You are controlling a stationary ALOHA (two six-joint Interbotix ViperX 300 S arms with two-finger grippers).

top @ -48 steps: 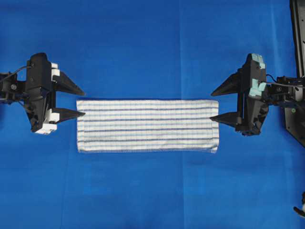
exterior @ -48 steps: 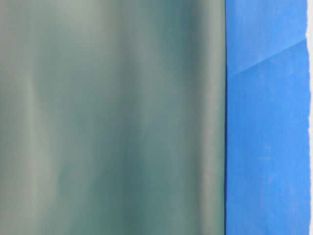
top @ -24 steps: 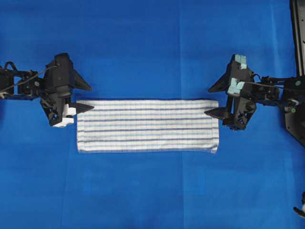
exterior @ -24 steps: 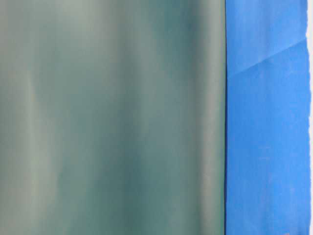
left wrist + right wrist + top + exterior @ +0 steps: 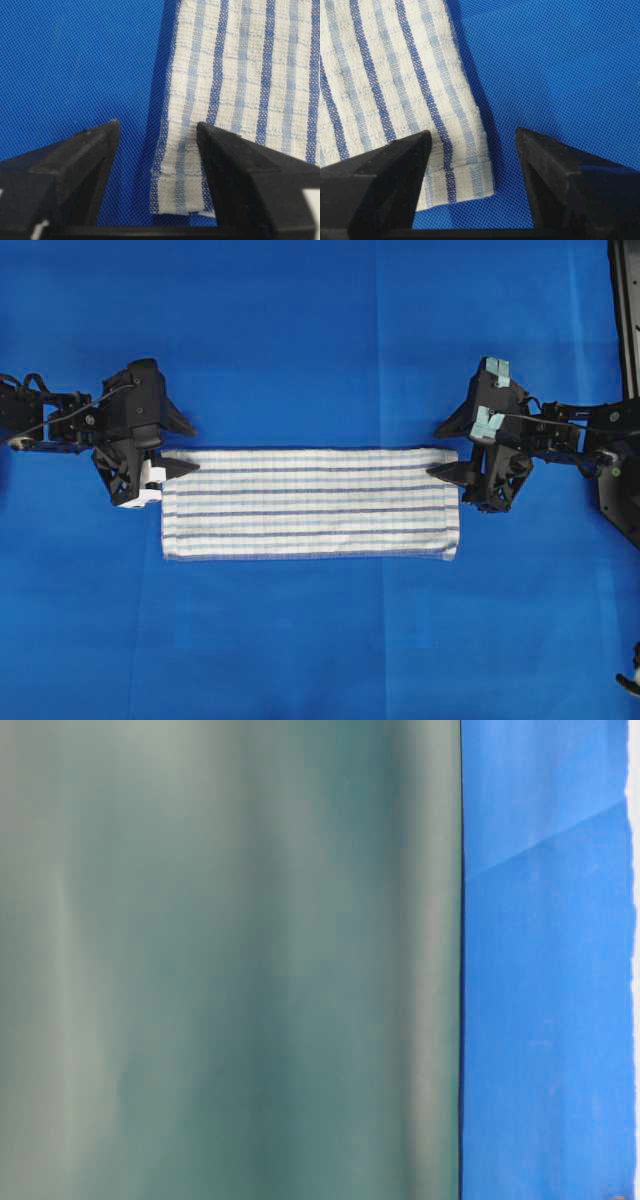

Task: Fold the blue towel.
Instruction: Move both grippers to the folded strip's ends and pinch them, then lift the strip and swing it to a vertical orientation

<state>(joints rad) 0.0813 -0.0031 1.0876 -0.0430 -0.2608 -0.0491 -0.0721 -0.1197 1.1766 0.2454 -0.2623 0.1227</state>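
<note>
Blue mesh-covered counter (image 5: 300, 640) w/ striped white woven towel (image 5: 310, 504) flat at centre; soft, limp, light, so pinch its far corners. Left gripper (image 5: 183, 447) & right gripper (image 5: 441, 450): jaws parted, straddling corners, nothing clamped

blue bkgd sheet (image 5: 320, 640), grey-green blurred panel (image 5: 230, 960)

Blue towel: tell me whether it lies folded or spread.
Cannot tell for certain: the blue towel lies flat as a narrow strip, but no view shows whether it has one layer or more.
</note>
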